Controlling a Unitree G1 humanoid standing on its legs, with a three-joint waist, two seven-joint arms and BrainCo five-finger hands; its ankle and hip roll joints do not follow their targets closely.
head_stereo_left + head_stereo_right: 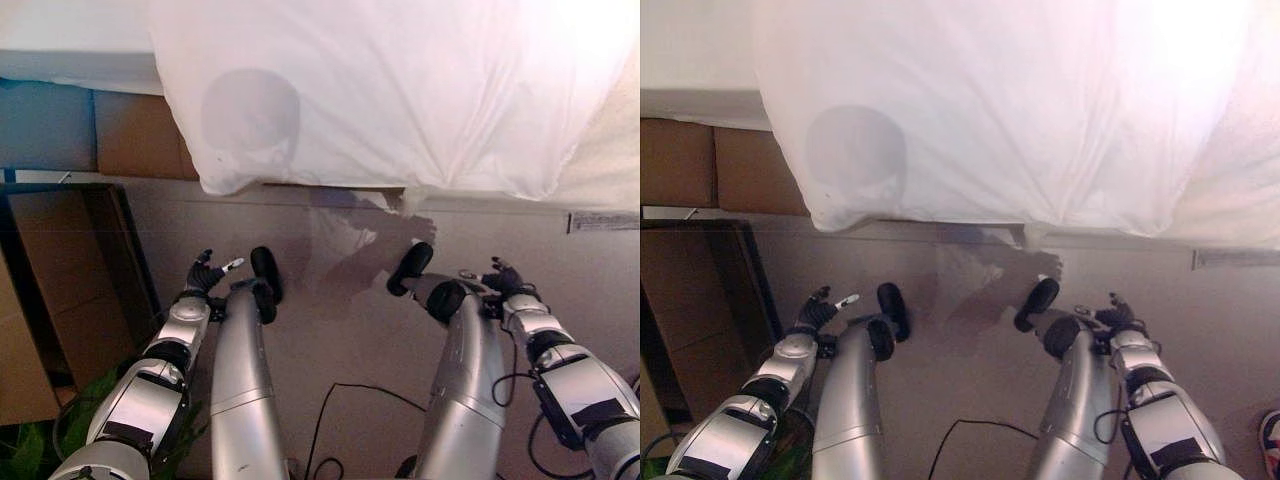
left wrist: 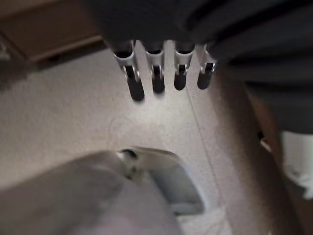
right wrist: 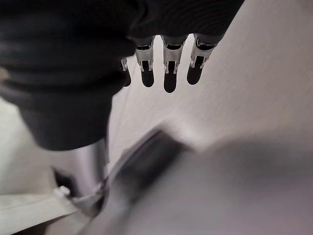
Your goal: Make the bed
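A: Left hand (image 1: 205, 274) hangs low by the robot's side, fingers (image 2: 137, 83) straight and empty; right hand (image 1: 503, 278) likewise, fingers (image 3: 168, 73) straight over bare floor (image 1: 340, 330).

B: And the bedding?

A: White duvet (image 1: 400, 90), smooth, draped over the bed edge ahead, well apart from both hands. The left eye view adds a cardboard box (image 1: 60, 290) at left.

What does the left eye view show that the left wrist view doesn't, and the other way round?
The left eye view takes in the white duvet hanging over the bed's edge, the brown bed base, a cardboard box and the right hand, all above the floor. The left wrist view gives the close look along the left hand, its fingers straight and holding nothing. Both share the left hand and the beige floor.
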